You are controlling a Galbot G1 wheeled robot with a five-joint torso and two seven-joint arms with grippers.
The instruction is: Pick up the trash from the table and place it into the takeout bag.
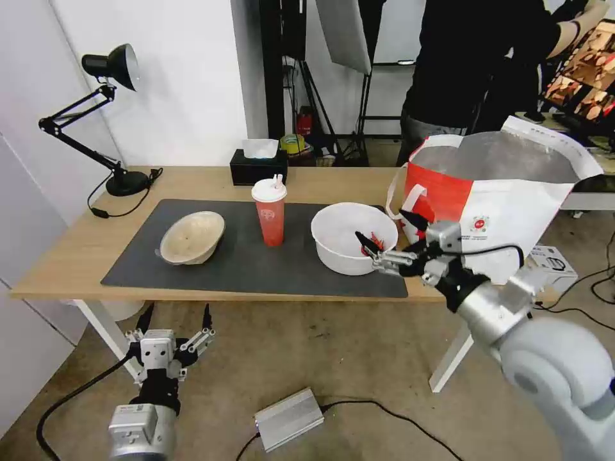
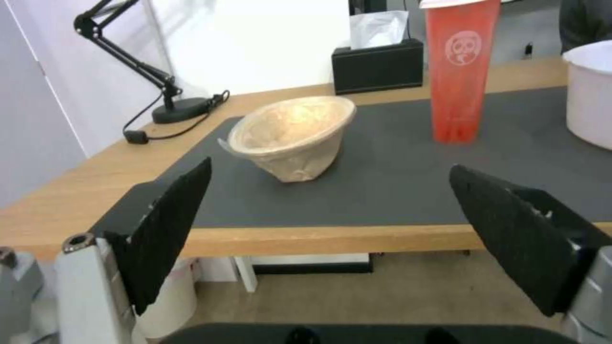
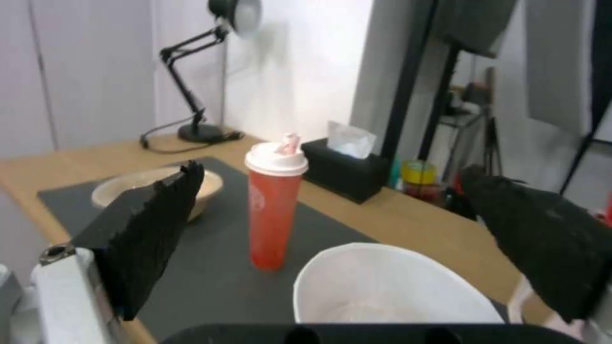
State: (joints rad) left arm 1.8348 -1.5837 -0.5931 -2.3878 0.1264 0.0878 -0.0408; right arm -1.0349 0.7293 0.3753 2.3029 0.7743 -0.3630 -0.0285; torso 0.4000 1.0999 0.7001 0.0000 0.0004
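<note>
Three pieces of trash sit on the dark mat (image 1: 256,269) of the table (image 1: 77,256), across the middle of the head view: a tan bowl (image 1: 192,237) standing open side up at centre left, a red cup (image 1: 270,211) upright with a white lid at centre, and a white bowl (image 1: 353,237) with red scraps right of centre. The takeout bag (image 1: 496,198) stands open at the table's right end, just beside the white bowl.

The right gripper (image 1: 387,242) hovers at the white bowl's near-right rim, jaws spread wide — nothing is held. The left gripper (image 1: 176,326) hangs low at lower left, below the table edge, fingers also apart.

The white bowl looks like thin plastic — probably light, smooth and a little flexible, so a pinch on the rim wall, one finger inside and one outside, seems the sound hold; squeezing hard could buckle it or spill the scraps. The cup appears tall and narrow, likely to topple if nudged; its mid-body is the safer place. The tan bowl looks stiff and light, with its raised edge offering a grip.
</note>
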